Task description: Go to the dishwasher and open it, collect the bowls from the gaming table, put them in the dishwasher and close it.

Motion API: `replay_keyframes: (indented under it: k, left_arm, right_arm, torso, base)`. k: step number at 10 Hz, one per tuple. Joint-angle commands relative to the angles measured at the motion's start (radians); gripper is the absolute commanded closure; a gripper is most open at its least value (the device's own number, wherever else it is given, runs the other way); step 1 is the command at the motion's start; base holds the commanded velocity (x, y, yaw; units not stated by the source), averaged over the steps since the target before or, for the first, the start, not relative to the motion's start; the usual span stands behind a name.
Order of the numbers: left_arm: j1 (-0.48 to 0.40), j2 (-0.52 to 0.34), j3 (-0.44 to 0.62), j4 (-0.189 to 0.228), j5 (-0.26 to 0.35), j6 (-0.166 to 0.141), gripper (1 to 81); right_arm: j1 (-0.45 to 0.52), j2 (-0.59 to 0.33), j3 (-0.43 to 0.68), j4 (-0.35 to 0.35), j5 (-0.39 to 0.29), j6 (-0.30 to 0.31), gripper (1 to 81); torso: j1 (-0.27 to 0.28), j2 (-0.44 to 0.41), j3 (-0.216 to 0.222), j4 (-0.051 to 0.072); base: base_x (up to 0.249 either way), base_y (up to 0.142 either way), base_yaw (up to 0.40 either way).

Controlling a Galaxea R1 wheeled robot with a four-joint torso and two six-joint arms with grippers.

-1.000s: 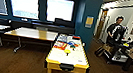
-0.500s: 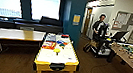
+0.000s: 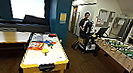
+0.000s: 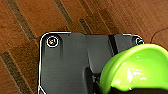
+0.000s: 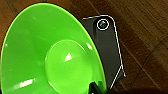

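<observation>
Now a lime bowl point(image 4: 140, 67) and a wide green bowl point(image 5: 50, 55) over carpeted floor point(image 4: 30, 25), finger state unreadable.

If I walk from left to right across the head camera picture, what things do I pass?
Wooden-topped desk → gaming table with its yellow edge → person behind a control rig → table-football table with the green field.

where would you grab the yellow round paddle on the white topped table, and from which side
Judging from the head view, the yellow paddle lies flat on the gaming table near the middle, close to the board games. Its disc offers little to pinch, so take the handle, coming straight down from above. The handle's direction is too blurred to tell.
</observation>
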Motion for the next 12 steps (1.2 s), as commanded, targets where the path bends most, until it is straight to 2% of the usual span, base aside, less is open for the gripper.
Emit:
replay_keyframes:
  k: [1, 12]
  left_arm:
    - [-0.059, -0.001, 0.003, 0.0, 0.04, -0.004, 81.1]
    - [-0.059, 0.007, 0.003, -0.003, 0.04, -0.004, 81.1]
  right_arm:
    - [0.036, 0.004, 0.004, -0.027, -0.04, -0.014, 81.1]
    - [0.031, 0.027, 0.0, -0.051, -0.04, -0.015, 81.1]
  torso:
    - [0.001, 0.0, 0.0, 0.0]
    - [0.001, 0.0, 0.0, 0.0]
  base:
    - [0.0, 0.0, -0.384]
    - [0.0, 0.0, -0.384]
